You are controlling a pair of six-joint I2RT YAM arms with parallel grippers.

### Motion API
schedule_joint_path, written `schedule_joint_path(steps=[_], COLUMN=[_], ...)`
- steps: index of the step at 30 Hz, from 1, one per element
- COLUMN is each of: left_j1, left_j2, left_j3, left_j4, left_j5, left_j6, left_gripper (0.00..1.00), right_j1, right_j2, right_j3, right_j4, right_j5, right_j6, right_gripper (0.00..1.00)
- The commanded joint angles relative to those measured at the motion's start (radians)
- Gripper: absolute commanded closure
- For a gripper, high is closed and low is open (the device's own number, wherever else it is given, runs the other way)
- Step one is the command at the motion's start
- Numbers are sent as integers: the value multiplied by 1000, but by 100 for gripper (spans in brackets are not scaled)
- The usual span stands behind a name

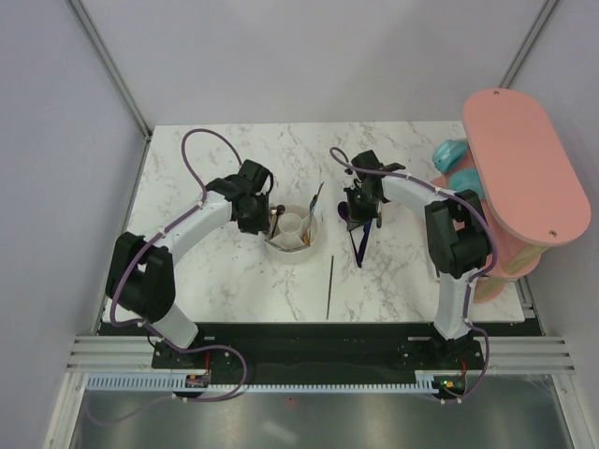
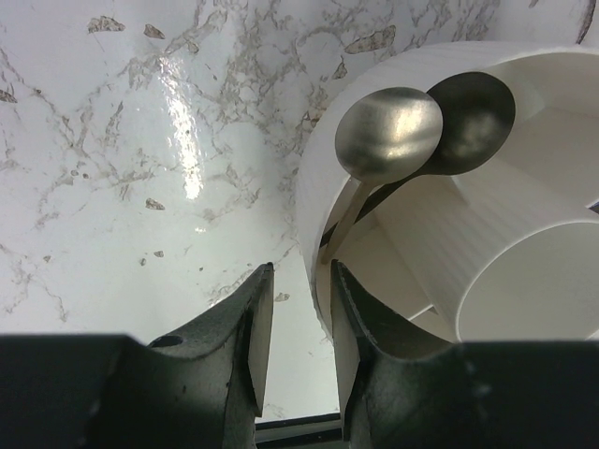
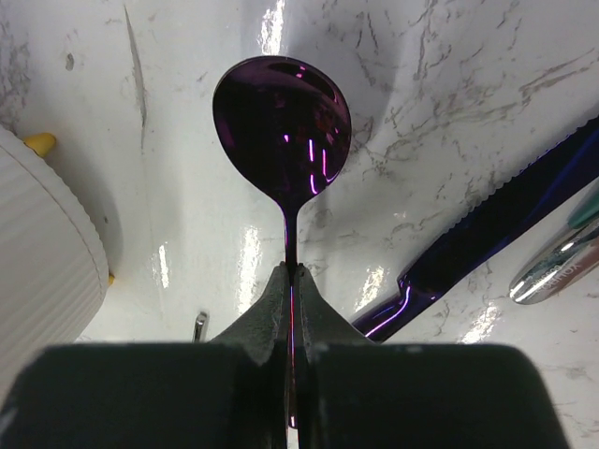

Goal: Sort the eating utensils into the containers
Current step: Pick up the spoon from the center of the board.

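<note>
Fingertips of my left gripper [image 2: 298,327] stand slightly apart, holding nothing, against the white holder [image 2: 323,168] at its 9 o'clock wall. A silver spoon [image 2: 388,134] and a darker spoon [image 2: 473,112] lean in the ring section there. A thin stick [image 1: 330,285] lies on the table at the holder's 5 o'clock. At its 3 o'clock, my right gripper [image 3: 290,281] is clamped on the purple spoon [image 3: 281,122], with a dark knife [image 3: 487,248] beside it.

Left claw [image 1: 269,213] sits right at the white holder [image 1: 295,249] rim. Right claw [image 1: 361,213] hangs over dark utensils [image 1: 360,245] on the marble surface [image 1: 234,271]. A thin stick [image 1: 329,286] lies alone, nearer the bases.
</note>
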Motion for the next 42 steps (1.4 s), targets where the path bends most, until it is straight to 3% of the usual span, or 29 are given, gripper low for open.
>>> schedule_joint_path(steps=[1,31,42], left_j1=[2,44,94], left_j2=[-23,-176,-181], left_j3=[-7,-46,-36], left_j4=[42,59,44], left_j5=[7,-86,-80], left_j6=[-25,-79,-68], left_gripper=[62,54,55], right_j1=[6,6,6], right_j2=[-54,-386,-457], right_j3=[-45,-178,-137], right_j4=[79,251,255], right_j5=[-22,-143,-152], right_j6=[-11,57,81], right_gripper=[100,100,100])
